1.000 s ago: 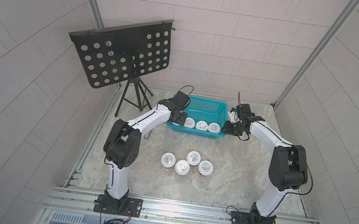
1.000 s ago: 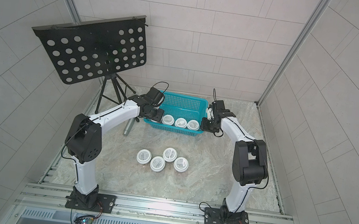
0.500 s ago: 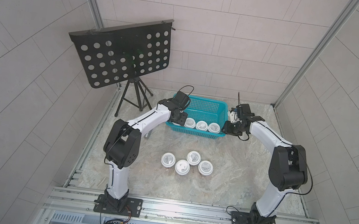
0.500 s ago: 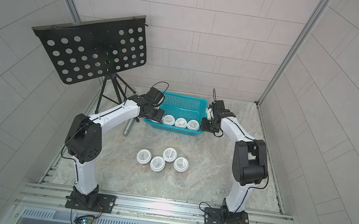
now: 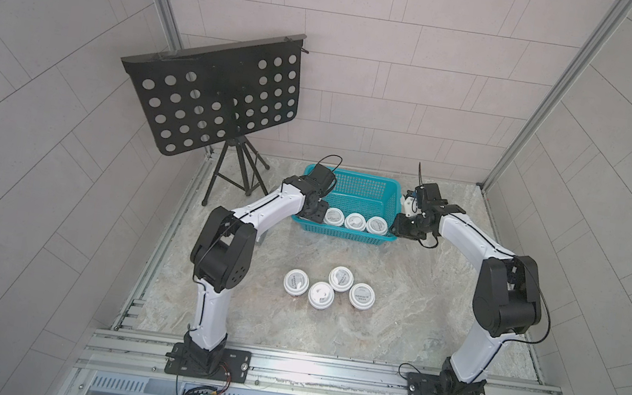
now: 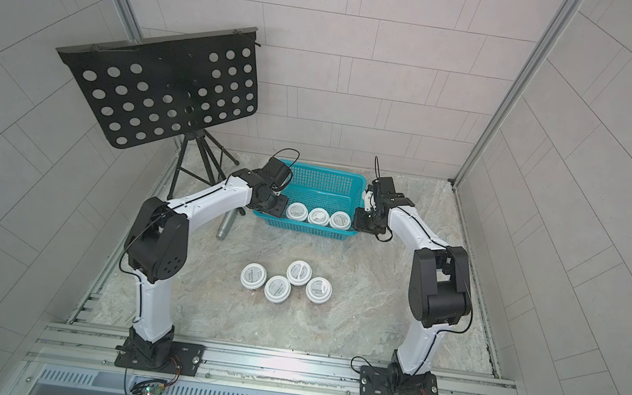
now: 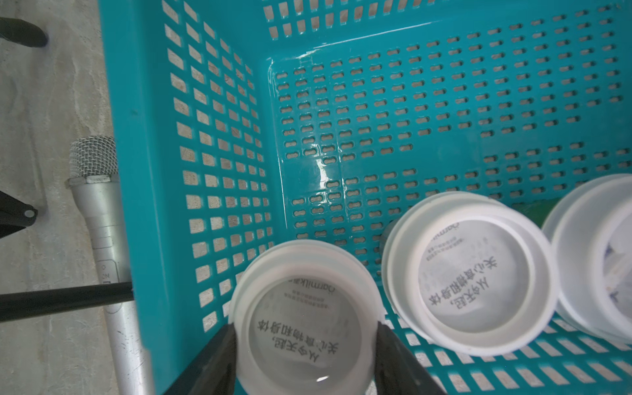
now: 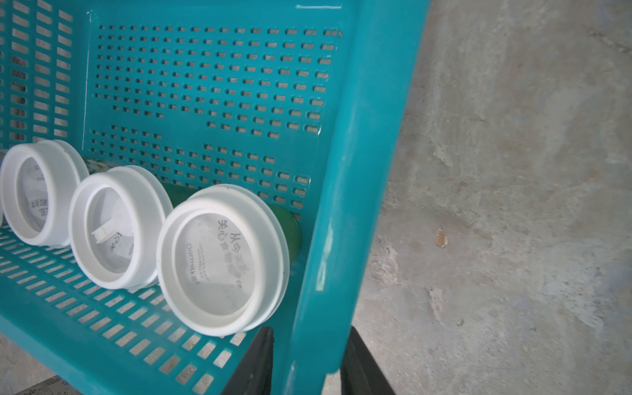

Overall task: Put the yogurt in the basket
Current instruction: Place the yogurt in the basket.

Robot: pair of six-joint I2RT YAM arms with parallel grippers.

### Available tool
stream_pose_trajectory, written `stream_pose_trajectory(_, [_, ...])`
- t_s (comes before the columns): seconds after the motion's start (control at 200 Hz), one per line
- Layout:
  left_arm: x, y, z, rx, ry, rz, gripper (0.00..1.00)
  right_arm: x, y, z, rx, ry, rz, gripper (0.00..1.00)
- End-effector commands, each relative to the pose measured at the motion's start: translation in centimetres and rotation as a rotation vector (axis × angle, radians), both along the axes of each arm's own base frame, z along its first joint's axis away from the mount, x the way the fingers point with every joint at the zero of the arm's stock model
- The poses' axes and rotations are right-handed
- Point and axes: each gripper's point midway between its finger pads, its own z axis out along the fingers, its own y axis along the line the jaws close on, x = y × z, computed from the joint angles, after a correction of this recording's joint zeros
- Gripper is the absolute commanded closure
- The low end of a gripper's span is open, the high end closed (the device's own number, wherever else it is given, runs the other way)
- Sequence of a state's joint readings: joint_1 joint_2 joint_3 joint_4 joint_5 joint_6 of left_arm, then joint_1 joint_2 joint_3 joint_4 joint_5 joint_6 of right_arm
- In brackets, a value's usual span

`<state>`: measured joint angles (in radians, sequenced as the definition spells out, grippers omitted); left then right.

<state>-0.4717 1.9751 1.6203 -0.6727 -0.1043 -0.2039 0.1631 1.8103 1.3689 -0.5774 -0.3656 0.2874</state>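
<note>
The teal basket (image 5: 342, 234) (image 6: 303, 228) stands at the back of the table. Four yogurt cups line its near wall. My left gripper (image 5: 314, 210) (image 7: 304, 342) is inside the basket's left end, shut on the leftmost yogurt cup (image 5: 334, 216) (image 7: 304, 318), a black finger on each side of its lid. Beside it are three more cups. My right gripper (image 5: 402, 229) (image 8: 307, 345) is shut on the basket's right rim (image 8: 359, 171). Several more yogurt cups (image 5: 321, 294) (image 6: 277, 288) cluster mid-table.
A grey microphone (image 6: 227, 226) (image 7: 99, 212) lies on the table just left of the basket. A black perforated music stand (image 5: 214, 100) on a tripod stands at the back left. Tiled walls close in the marble table (image 5: 414, 325) on three sides.
</note>
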Motion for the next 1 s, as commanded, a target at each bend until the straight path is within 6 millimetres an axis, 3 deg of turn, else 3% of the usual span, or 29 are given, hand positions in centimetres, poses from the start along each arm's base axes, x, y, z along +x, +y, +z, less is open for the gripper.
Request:
stream_pose_trajectory(0.0, [0.4,0.5,0.2,0.034,0.004,0.007,0.36,-0.5,-0.3,0.7,-0.029,0.006,0.007,0.63])
stream_pose_trajectory(0.25, [0.7,0.5,-0.5,0.044,0.017,0.017,0.33,-0.5,-0.4,0.6,-0.031,0.008,0.009,0.63])
stream_pose_trajectory(0.535, [0.7,0.6,-1.1,0.052,0.030,0.022,0.24,-0.4,-0.3,0.6,-0.028,0.006,0.010,0.61])
stream_pose_trajectory(0.991, [0.5,0.8,2.3,0.030,-0.032,0.026,0.17,-0.3,-0.3,1.0,-0.031,0.001,0.012,0.59])
